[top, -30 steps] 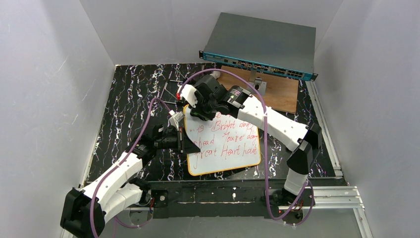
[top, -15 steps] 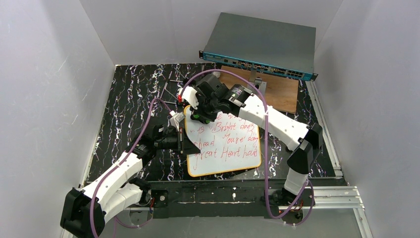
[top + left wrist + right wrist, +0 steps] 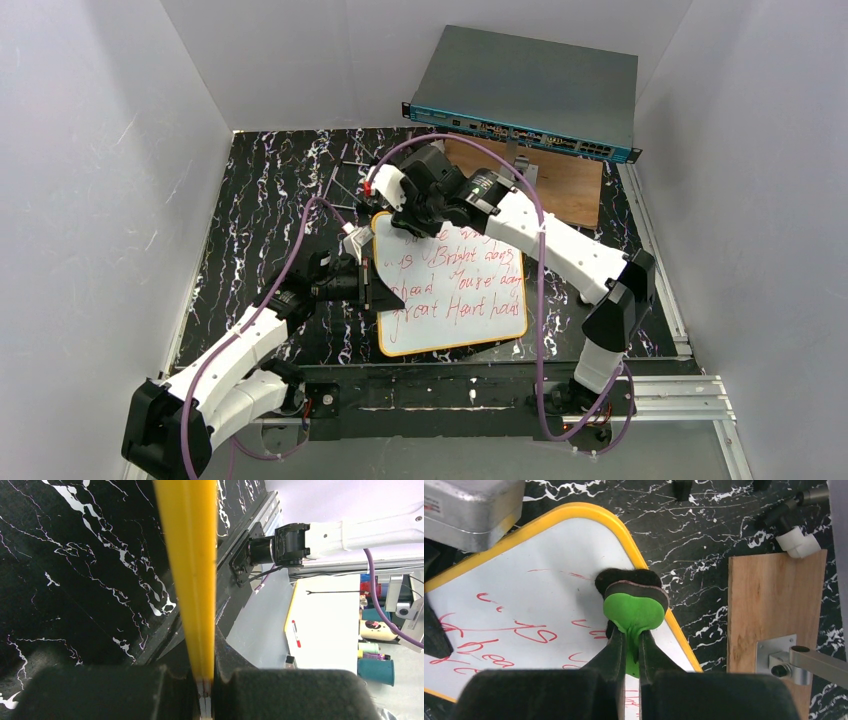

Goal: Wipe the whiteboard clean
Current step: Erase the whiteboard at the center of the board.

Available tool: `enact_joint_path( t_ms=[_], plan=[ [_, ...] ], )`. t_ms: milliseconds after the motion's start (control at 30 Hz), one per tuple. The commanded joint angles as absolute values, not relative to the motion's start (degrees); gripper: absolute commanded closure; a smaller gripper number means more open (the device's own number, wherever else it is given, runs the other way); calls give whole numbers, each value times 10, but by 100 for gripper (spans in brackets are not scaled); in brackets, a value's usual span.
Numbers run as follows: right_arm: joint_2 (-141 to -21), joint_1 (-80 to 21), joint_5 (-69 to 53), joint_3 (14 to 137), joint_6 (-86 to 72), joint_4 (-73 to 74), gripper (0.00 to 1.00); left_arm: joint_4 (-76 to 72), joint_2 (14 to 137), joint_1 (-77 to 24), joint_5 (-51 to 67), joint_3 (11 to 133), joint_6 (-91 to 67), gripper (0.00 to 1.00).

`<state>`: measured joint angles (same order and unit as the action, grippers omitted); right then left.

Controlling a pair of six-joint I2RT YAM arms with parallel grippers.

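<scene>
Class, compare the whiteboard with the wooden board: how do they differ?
The whiteboard is white, yellow-framed, with red writing; the wooden board is plain brown, unframed. The left gripper clamps the whiteboard's edge; the wooden board is ungripped and bears a metal bracket. Both are flat rectangles.

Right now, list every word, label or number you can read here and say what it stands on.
"Bright": red handwriting, upper line on the whiteboard.
"great Heart": red handwriting, bottom line of the whiteboard; the last word is unclear.
Other whiteboard lines: too scrawled or smeared to read.
Markings on the network switch: too small to read.
</scene>
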<state>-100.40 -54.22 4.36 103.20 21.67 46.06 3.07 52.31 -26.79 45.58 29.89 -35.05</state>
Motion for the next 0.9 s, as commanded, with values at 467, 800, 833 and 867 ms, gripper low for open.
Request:
enact_joint_path(
  t_ms=[467,800,833,867],
  plan=[
    [-1009,-572,120,1050,205,422,99,20,501,-282,462,325,-266,100],
    [-1007,-576,6,1032,273,486,99,16,512,-283,467,328,-266,100],
    [-1009,-585,-32,1035,289,508,99,14,511,-282,469,327,-268,100],
    [-1010,-596,-50,1035,300,518,99,13,510,-283,470,327,-268,100]
  ],
)
